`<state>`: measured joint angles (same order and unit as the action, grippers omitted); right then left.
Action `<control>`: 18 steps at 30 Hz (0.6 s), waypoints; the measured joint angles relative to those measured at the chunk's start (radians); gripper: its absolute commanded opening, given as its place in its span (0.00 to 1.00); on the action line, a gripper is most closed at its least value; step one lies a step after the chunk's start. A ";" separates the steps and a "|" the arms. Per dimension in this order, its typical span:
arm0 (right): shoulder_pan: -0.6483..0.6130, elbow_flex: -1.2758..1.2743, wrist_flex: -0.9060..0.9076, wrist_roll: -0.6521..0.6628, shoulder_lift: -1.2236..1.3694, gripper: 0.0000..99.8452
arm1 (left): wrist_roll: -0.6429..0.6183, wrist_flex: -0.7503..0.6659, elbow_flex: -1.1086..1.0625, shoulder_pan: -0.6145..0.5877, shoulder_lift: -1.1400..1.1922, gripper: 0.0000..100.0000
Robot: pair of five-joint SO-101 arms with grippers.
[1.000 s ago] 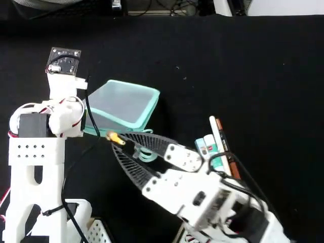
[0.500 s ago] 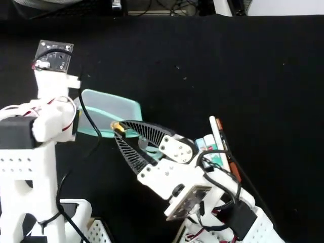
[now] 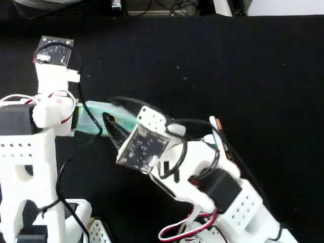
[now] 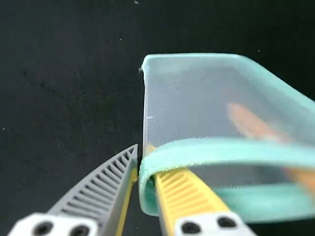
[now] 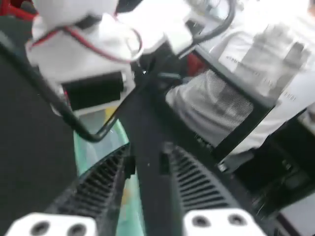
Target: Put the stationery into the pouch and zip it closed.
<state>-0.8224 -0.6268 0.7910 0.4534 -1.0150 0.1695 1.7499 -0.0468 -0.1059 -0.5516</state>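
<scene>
Tabletop point(image 3: 243, 66): draped in matte black cloth, flecked with a few pale specks. Along far edge: dark cables point(image 3: 152, 7), loosely tangled; pale panel point(image 3: 283, 6) at one corner. Behind, in right wrist view: black mesh panel point(image 5: 231, 105) in dark frame, possibly a chair back. Lighting bright, even.

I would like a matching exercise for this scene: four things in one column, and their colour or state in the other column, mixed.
1 pouch
2 left gripper
3 pens
4 table

a black
b lying on the table, outside the pouch
c mint green, see-through
d shut on the pouch's rim

Pairs: 1-c, 2-d, 3-b, 4-a
</scene>
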 measured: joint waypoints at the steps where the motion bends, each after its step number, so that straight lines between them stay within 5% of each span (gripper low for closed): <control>1: 0.005 0.041 0.049 -0.008 0.014 0.18 | 0.003 0.000 0.000 0.000 0.015 0.03; 10: 0.046 0.252 0.184 -0.018 -0.029 0.12 | 0.000 0.000 0.002 0.000 0.064 0.03; 18: 0.462 0.144 0.387 -0.018 -0.064 0.13 | 0.003 0.000 0.002 0.000 0.064 0.03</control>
<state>-0.3606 -0.4826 1.1776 0.4350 -1.0794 0.1726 1.7499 -0.0453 -0.1059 -0.4872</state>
